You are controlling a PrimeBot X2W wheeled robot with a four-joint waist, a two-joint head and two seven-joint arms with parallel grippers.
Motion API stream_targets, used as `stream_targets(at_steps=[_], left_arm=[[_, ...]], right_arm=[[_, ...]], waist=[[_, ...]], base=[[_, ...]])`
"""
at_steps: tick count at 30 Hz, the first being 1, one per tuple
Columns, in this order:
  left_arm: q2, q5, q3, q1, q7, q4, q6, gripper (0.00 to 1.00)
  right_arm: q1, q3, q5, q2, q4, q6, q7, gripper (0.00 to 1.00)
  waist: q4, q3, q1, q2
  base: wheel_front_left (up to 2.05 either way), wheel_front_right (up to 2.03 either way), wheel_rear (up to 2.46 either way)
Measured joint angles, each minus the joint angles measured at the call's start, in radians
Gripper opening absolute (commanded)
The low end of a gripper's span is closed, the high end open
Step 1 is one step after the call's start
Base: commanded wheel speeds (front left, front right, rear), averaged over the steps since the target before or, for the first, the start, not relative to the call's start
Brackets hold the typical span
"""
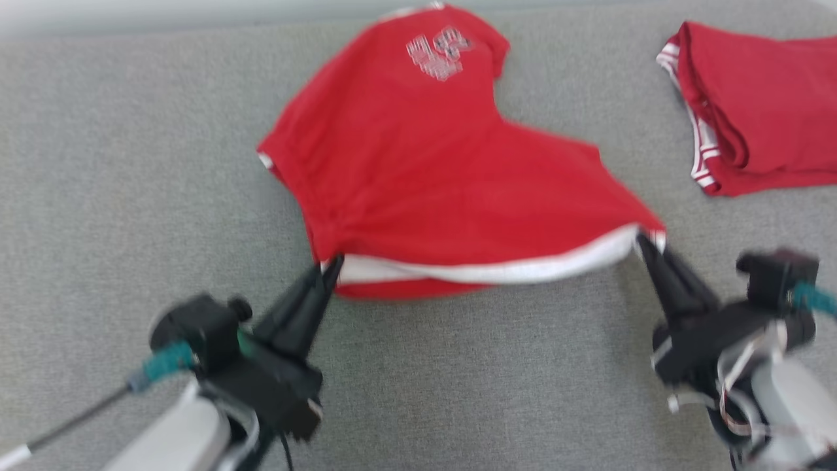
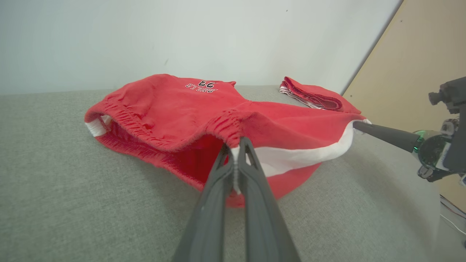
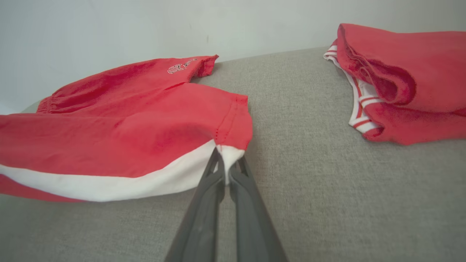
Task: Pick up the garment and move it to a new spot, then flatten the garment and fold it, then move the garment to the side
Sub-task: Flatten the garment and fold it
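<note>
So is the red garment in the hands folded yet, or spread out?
Spread, not folded: the red garment lies open on the grey surface, its white edge stretched between the left hand and right hand, both shut.

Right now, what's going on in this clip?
The robot has a pair of red shorts pinched in both grippers. The left gripper is shut on the waistband end of the white side stripe, and the right gripper is shut on the leg-hem end of it. The near edge is stretched between them and looks raised, while the far part lies on the grey fabric surface. A folded red garment lies apart on the robot's right.
</note>
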Motion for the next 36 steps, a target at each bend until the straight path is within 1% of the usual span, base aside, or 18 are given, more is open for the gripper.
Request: stream_targets(at_steps=[7, 9, 12, 15, 18, 22, 26, 30, 33, 36], left_arm=[[-0.052, 0.051, 0.049, 0.186, 0.000, -0.012, -0.017, 0.00], [-0.056, 0.079, 0.053, 0.228, 0.000, -0.011, -0.024, 0.00], [-0.073, 0.088, 0.098, 0.301, 0.000, -0.016, -0.031, 0.00], [-0.079, 0.114, 0.123, 0.360, 0.000, -0.012, -0.040, 0.00], [-0.090, 0.123, 0.152, 0.402, 0.000, -0.012, -0.048, 0.00], [-0.099, 0.141, 0.164, 0.449, 0.000, -0.012, -0.058, 0.00], [-0.117, 0.156, 0.167, 0.471, 0.000, -0.014, -0.066, 0.00], [-0.140, 0.179, 0.164, 0.471, 0.000, -0.015, -0.067, 0.00], [-0.153, 0.194, 0.165, 0.468, 0.000, -0.023, -0.072, 0.00], [-0.166, 0.202, 0.165, 0.457, 0.000, -0.037, -0.072, 0.00]], right_arm=[[0.242, -0.086, -0.060, 0.024, -0.138, 0.000, 0.091, 0.00], [0.307, -0.103, -0.077, 0.033, -0.179, 0.000, 0.122, 0.00], [0.402, -0.132, -0.094, 0.057, -0.243, 0.000, 0.161, 0.00], [0.492, -0.157, -0.107, 0.080, -0.298, 0.000, 0.196, 0.00], [0.569, -0.196, -0.114, 0.106, -0.345, 0.000, 0.229, 0.00], [0.654, -0.261, -0.122, 0.128, -0.399, 0.000, 0.258, 0.00], [0.694, -0.287, -0.125, 0.154, -0.440, 0.000, 0.282, 0.00], [0.696, -0.312, -0.127, 0.167, -0.445, 0.000, 0.290, 0.00], [0.672, -0.338, -0.126, 0.161, -0.442, 0.000, 0.288, 0.00], [0.617, -0.352, -0.126, 0.139, -0.428, 0.000, 0.289, 0.00]], waist=[[0.005, -0.065, 0.0001, 0.0000], [0.008, -0.084, 0.0001, 0.0000], [0.013, -0.113, 0.0001, 0.0000], [0.020, -0.142, 0.0001, 0.0000], [0.031, -0.168, 0.0001, 0.0000], [0.050, -0.197, 0.0001, 0.0001], [0.072, -0.213, 0.0002, 0.0001], [0.090, -0.221, 0.0002, 0.0002], [0.102, -0.225, 0.0002, 0.0002], [0.112, -0.226, 0.0003, 0.0002]], base=[[0.00, 0.00, 0.00], [0.00, 0.00, 0.00], [0.00, 0.00, 0.00], [0.00, 0.00, 0.00], [0.00, 0.00, 0.00], [0.00, 0.00, 0.00], [0.00, 0.00, 0.00], [0.00, 0.00, 0.00], [0.00, 0.00, 0.00], [0.00, 0.00, 0.00]])
